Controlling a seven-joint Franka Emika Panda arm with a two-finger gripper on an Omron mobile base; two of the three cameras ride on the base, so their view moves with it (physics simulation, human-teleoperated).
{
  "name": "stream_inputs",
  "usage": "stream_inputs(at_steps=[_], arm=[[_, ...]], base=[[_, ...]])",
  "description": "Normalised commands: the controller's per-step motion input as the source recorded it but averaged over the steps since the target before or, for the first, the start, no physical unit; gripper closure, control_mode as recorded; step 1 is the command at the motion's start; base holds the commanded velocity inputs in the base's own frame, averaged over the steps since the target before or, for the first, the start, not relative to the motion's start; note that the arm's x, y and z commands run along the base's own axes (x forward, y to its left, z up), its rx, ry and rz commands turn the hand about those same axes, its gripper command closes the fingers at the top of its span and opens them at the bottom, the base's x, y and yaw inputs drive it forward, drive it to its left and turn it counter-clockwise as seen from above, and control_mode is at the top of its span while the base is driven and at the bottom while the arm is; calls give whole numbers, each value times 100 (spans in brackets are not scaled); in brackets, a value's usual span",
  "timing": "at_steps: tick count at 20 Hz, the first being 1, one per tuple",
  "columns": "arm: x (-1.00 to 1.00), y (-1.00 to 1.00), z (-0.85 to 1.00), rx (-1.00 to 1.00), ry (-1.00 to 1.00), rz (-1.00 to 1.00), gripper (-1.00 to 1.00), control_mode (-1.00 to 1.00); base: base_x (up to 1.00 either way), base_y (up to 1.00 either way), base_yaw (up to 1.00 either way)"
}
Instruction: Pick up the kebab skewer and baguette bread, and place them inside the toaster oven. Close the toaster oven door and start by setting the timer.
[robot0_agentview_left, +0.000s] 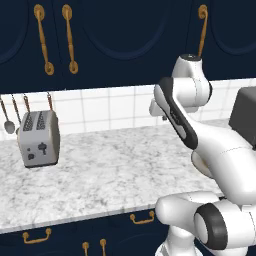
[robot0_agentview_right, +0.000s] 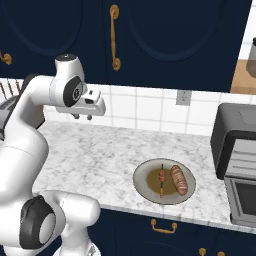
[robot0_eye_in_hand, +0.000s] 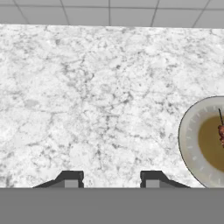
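Observation:
The kebab skewer and the baguette bread lie side by side on a round plate near the counter's front edge. To the right stands the toaster oven, with the toaster oven door folded down and open. My gripper hangs above the bare counter, well to the left of the plate, open with nothing between its fingers. In the hand view my gripper looks down on marble, with the plate's rim and one end of the skewer at the right edge.
A silver two-slot toaster stands at the far left of the counter, with utensils hanging on the tiled wall behind it. The dark oven box shows at the right of the left base view. Dark blue cabinets hang overhead.

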Motion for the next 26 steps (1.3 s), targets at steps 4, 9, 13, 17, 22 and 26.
stream_inputs(at_steps=[4, 9, 13, 17, 22, 26], arm=[[0, 0, 0, 0, 0, 0, -100, 100], [0, 0, 0, 0, 0, 0, -100, 100], [0, 0, 0, 0, 0, 0, -100, 100], [0, 0, 0, 0, 0, 0, -100, 100], [0, 0, 0, 0, 0, 0, -100, 100], [0, 0, 0, 0, 0, 0, -100, 100]], base=[[0, 0, 0], [-20, -13, 0], [-25, -76, 0], [0, -88, -1], [9, -73, -7], [31, -49, -9]])
